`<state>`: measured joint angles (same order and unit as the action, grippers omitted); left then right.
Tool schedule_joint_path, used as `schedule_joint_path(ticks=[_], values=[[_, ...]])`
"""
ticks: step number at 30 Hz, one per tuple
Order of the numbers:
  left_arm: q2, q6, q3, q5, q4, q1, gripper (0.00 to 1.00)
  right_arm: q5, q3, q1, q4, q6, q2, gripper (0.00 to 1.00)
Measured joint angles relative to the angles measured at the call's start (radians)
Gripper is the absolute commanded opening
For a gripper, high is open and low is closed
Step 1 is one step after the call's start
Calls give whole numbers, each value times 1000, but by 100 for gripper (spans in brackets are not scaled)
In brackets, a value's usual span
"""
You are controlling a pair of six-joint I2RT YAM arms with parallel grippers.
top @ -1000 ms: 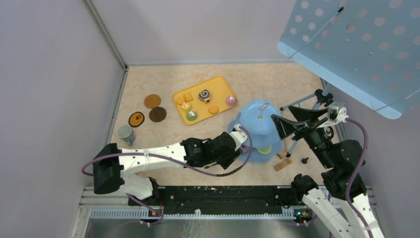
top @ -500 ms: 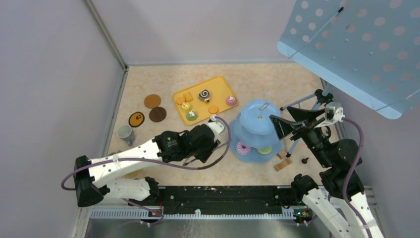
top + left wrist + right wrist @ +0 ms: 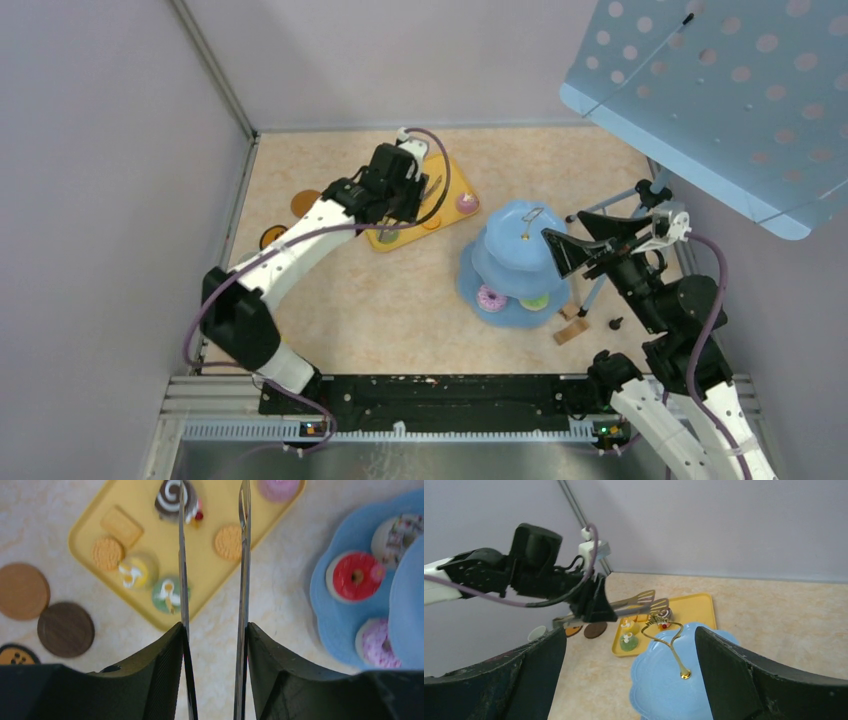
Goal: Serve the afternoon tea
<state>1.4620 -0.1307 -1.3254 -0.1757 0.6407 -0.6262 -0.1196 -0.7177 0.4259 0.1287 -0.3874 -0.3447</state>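
My left gripper [image 3: 405, 188] is shut on the long metal tongs [image 3: 244, 555], whose empty blades reach over the yellow tray [image 3: 210, 567] beside a chocolate swirl cupcake [image 3: 172, 497]. The tray also holds yellow [image 3: 135, 572], green [image 3: 167, 594] and pink [image 3: 277, 487] cupcakes and orange biscuits [image 3: 228, 542]. The pale-blue stand [image 3: 520, 255] carries a red donut [image 3: 356, 576], a pink sprinkled donut [image 3: 491, 298] and a white cupcake [image 3: 395, 532]. My right gripper [image 3: 565, 232] is open and empty, just above the stand's top plate [image 3: 669, 680] and gold handle [image 3: 664, 635].
Brown coasters [image 3: 66, 629] lie left of the tray. A small mug [image 3: 538, 632] stands near the left wall. Wooden blocks [image 3: 570, 330] and a small black part [image 3: 615, 323] lie right of the stand. A blue perforated panel [image 3: 720, 90] overhangs the back right corner.
My left arm has swung with the tongs from the stand's lower tier back and left to over the yellow tray. A pink donut now lies on the stand. The right arm has barely moved.
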Motion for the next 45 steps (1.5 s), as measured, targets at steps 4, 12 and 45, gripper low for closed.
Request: schedule_joint_path(ticks=[4,12,45], values=[[227,0,-187,33,-92,31,55,-5,0,0,-11,0,-30,98],[446,-5,-347,97,-126,32,58,-8,-1,0,-10,1,-47,98],[465,-28,-236,152,-163,-22,60,-15,-2,0,-14,-2,-50,98]])
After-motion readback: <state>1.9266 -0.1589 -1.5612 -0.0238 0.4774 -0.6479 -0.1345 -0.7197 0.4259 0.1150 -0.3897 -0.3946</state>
